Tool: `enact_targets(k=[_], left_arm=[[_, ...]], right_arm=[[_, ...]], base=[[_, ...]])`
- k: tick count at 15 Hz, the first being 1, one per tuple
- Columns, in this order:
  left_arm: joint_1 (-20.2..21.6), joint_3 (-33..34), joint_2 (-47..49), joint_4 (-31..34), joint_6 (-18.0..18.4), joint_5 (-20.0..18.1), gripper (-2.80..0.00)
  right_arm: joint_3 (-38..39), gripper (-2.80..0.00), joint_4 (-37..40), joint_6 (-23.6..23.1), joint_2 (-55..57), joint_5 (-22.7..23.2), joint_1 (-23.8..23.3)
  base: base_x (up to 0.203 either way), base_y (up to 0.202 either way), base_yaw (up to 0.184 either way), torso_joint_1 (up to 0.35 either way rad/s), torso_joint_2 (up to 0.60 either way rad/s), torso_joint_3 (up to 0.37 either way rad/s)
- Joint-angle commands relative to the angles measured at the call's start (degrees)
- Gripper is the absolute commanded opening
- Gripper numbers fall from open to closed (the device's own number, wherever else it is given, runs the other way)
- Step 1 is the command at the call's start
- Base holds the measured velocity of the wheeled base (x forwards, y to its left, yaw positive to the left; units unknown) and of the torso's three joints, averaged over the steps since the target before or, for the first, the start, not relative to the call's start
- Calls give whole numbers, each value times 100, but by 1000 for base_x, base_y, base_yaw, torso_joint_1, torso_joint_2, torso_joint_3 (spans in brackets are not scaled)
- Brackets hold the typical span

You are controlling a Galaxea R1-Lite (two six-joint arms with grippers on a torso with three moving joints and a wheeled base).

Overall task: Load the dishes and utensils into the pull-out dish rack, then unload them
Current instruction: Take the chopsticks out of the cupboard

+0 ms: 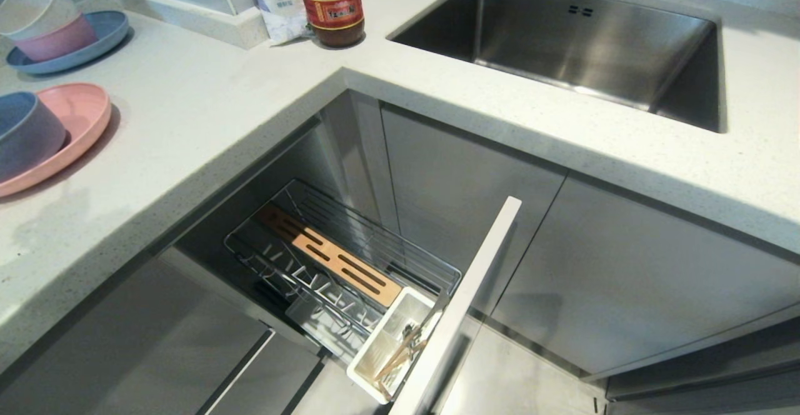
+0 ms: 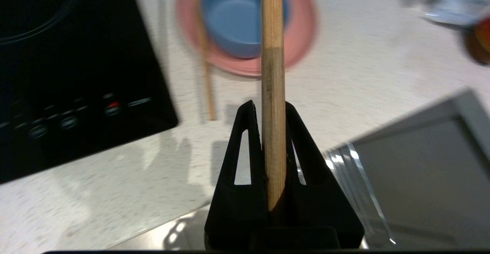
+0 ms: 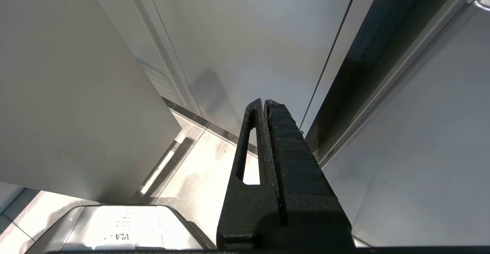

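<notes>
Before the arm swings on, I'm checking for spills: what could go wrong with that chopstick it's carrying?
The left end effector pinches one chopstick near its end, so the long free part could twist or slip out. Its tip passes above the blue bowl on the pink plate and might knock them. A second chopstick rests across the plate's rim beside the bowl and could get nudged. The right end effector hangs idle by the cabinets.
</notes>
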Motion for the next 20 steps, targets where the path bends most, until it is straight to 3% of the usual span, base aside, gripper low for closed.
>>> enact_targets(k=[1, 4, 10, 20], left_arm=[[628, 394, 167, -27, -13, 111, -280], [939, 701, 442, -110, -6, 165, -280], [1076, 1605, 1013, -934, 19, 241, -280], [417, 1751, 1583, -1316, -27, -126, -280]], right_arm=[[9, -280, 4, 0, -24, 0, 5], [9, -280, -4, 0, -24, 0, 4], [9, -280, -4, 0, -24, 0, 5], [9, -280, -4, 0, -24, 0, 5]], base=[[0, 0, 0, 0, 0, 0], [0, 0, 0, 0, 0, 0], [0, 0, 0, 0, 0, 0], [0, 0, 0, 0, 0, 0]])
